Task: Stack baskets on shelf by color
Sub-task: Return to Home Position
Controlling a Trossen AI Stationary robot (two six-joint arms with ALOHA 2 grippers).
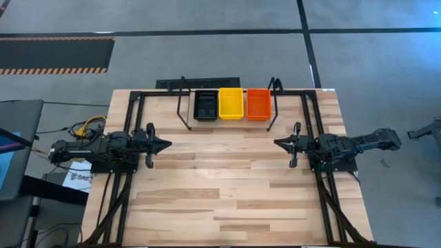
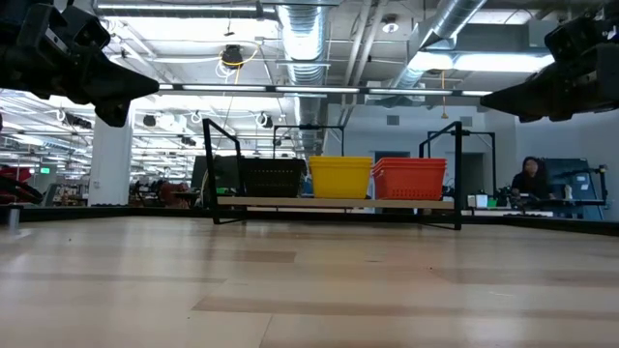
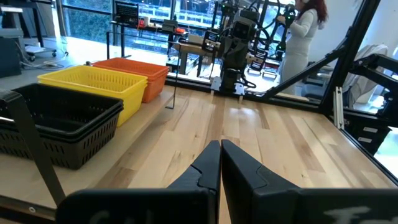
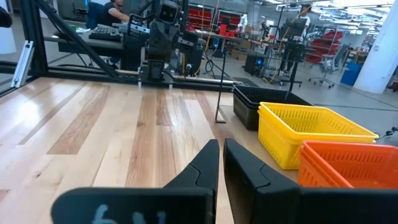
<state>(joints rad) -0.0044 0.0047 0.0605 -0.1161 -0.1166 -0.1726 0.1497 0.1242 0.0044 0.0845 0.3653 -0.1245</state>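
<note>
Wooden table with two robot arms and a loaded basket shelf.
The table point(image 1: 227, 186) carries a black wire shelf point(image 2: 457, 184) at its far edge. The shelf holds three stacks side by side: black baskets point(image 1: 205, 105) on the left, yellow baskets point(image 1: 231, 103) in the middle and red baskets point(image 1: 258, 104) on the right. The left gripper point(image 1: 165, 145) and right gripper point(image 1: 278, 143) hover at opposite sides, well apart from the shelf, with fingers closed and empty.

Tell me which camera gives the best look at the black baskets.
The left wrist view: the black baskets sit close, their stacked rims showing. The high view shows only the top one from above; the low view, a dark side; the right wrist view, a far corner behind the yellow baskets.
</note>
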